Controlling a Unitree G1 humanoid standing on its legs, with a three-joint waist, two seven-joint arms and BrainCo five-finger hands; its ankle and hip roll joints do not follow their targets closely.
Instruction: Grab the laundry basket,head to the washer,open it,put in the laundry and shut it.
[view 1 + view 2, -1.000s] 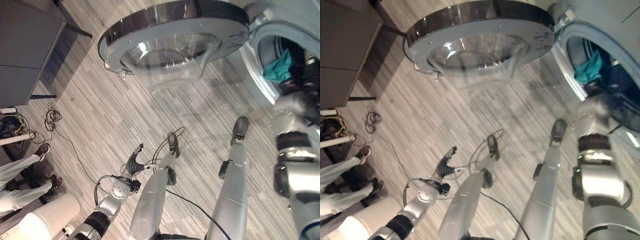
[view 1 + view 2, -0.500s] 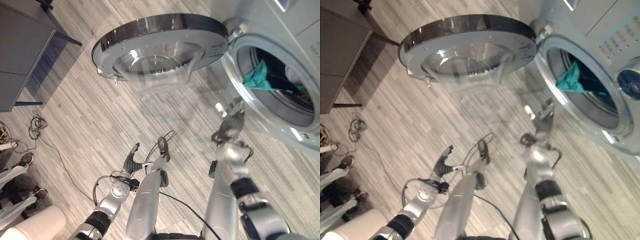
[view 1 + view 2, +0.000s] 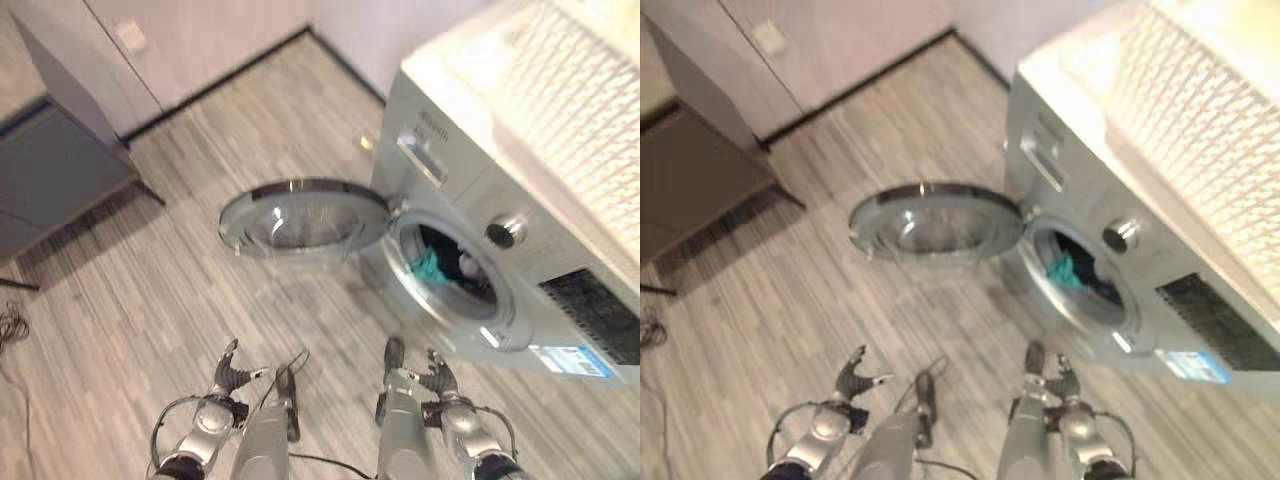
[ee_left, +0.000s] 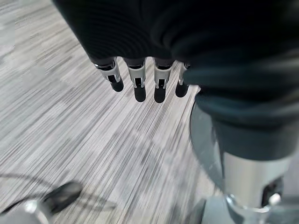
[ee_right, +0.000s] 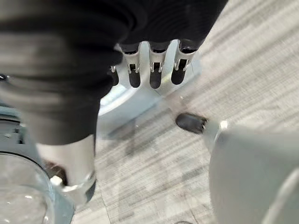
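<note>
Inside the drum of the front-loading washer [image 3: 470, 240], teal laundry [image 3: 428, 265] is lying against darker clothes just behind the round opening. Its glass-centred door [image 3: 303, 215] is standing swung fully open to the robot's left, hinged at the opening's left edge and hanging over the grey plank floor [image 3: 130, 290]. A white perforated laundry basket [image 3: 580, 110] is sitting on top of the machine. Compared with half a second ago, the head camera is now taking in the whole washer, its control panel and the wall behind, so the scene is shifting with the robot's viewpoint rather than the objects moving. The right hand [image 3: 437, 375], which was reaching up near the drum opening, is now hanging low beside the robot, well apart from the washer, fingers [image 5: 154, 70] straight and holding nothing. The left hand [image 3: 226, 372] is staying low on the other side, fingers [image 4: 138, 81] likewise straight and empty. A dark cabinet [image 3: 50, 170] is standing against the far wall.
</note>
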